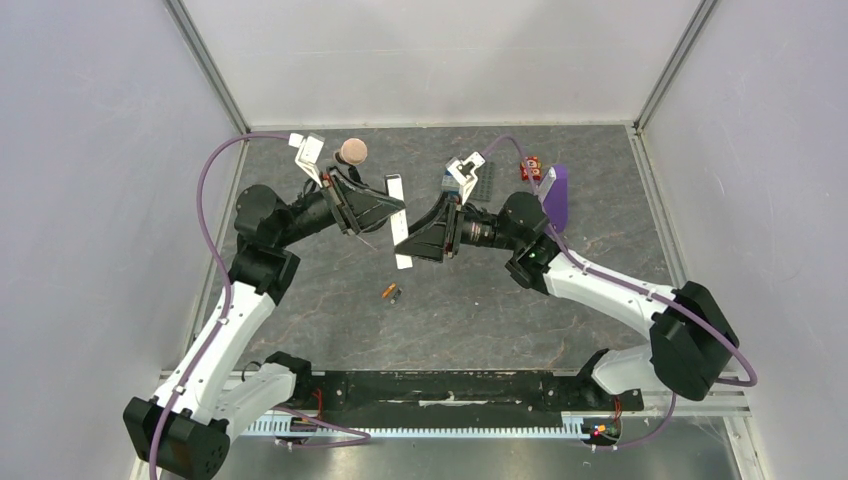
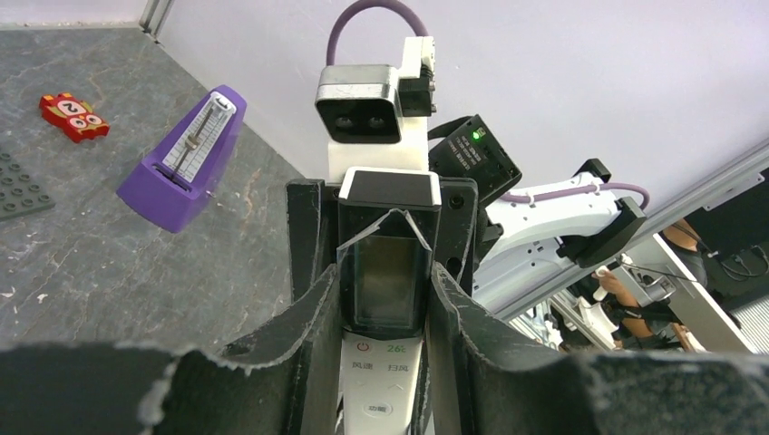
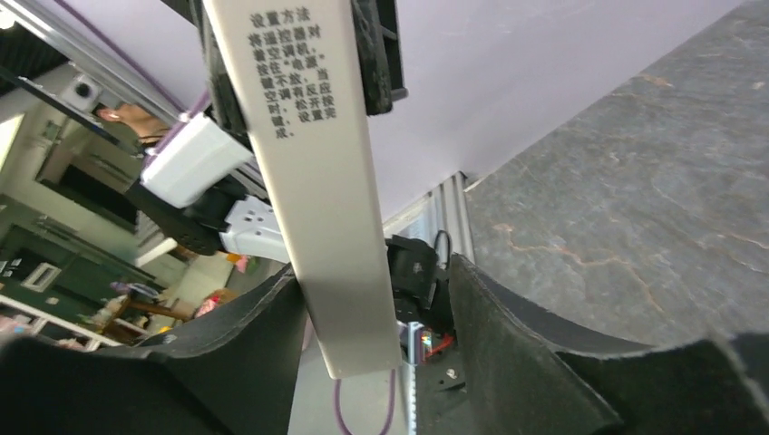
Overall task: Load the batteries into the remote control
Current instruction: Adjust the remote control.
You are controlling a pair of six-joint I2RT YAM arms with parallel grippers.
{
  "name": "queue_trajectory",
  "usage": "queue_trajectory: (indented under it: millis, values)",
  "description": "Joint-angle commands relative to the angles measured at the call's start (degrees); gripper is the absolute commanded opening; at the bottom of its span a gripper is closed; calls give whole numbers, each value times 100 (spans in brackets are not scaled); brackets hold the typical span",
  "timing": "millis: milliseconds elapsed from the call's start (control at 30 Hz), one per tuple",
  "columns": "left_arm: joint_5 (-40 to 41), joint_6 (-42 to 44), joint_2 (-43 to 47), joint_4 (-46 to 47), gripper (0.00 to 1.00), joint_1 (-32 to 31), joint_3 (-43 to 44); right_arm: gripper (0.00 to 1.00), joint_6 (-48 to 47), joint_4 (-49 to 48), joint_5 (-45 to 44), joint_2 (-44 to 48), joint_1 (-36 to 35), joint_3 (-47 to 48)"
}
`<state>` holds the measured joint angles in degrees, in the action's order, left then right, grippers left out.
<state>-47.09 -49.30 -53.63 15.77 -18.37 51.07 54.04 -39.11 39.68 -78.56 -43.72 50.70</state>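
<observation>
- Left claw (image 2: 385,283): closed on the white remote control (image 2: 384,367), one finger pressed to each long edge, with the screen and buttons facing its wrist camera.
- Right claw (image 3: 374,276): partly open around the remote's other end. One finger (image 3: 263,349) lies against it and a gap shows at the other. The printed back faces this camera.
- Remote control: held clear of the desk (image 1: 480,310), between the two arms.
- Batteries (image 1: 391,292): orange and dark grey, side by side on the desk, just nearer the bases than the remote.
- Far right: purple metronome (image 2: 186,163) and a red toy (image 2: 74,116).
</observation>
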Motion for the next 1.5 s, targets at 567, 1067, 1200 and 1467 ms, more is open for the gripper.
queue_trajectory:
  millis: [567, 1067, 1200, 1467]
  values:
    - [-46, 2322, 232, -3080, 66, -29, 1438, 24, -3283, 3399, -663, 87, -31, 1480]
    - [-854, 5348, 267, -6200, 70, -27, 2654, 23, -6231, 6378, -60, 332, -31, 2624]
    - [-862, 5497, 143, -6360, 70, -30, 2692, 17, -6280, 6356, 97, 428, -35, 2643]
    - [-728, 6406, -108, -7458, 70, -26, 3132, 17, -6390, 6560, 448, 510, -35, 2739]
